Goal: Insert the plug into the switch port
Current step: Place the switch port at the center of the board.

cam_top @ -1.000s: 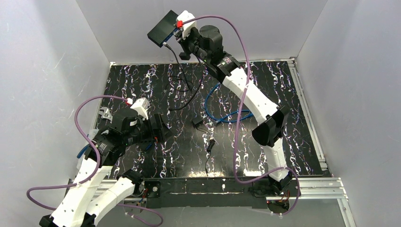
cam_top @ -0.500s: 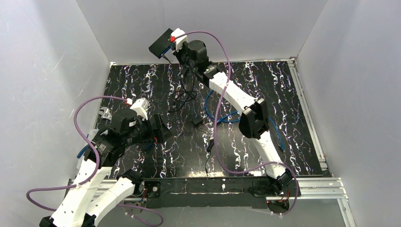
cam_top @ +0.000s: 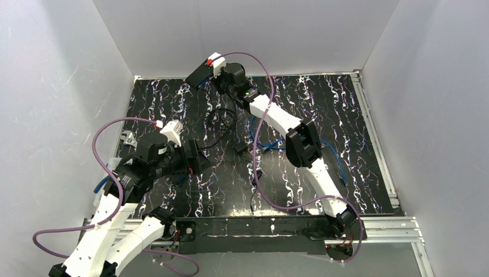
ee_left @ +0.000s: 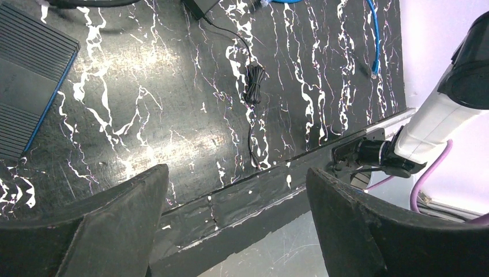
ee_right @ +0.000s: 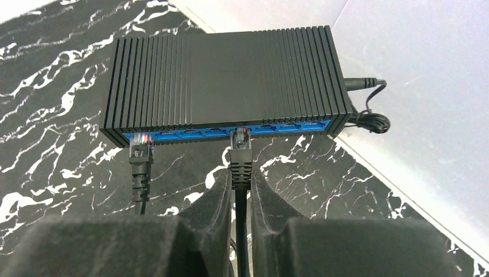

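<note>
the plug point(ee_right: 240, 140) is sitting in a middle port on the blue face of the switch point(ee_right: 225, 75), which is staying over the far edge of the table point(cam_top: 357, 144). the right gripper point(ee_right: 240, 179) is clenching the plug's boot between its fingers. a second plug point(ee_right: 140, 151) is occupying an end port, and a power lead point(ee_right: 369, 118) is trailing from the switch's other end. the left gripper point(ee_left: 233, 179) is hovering over the near left of the table, fingers spread wide, grasping nothing.
</note>
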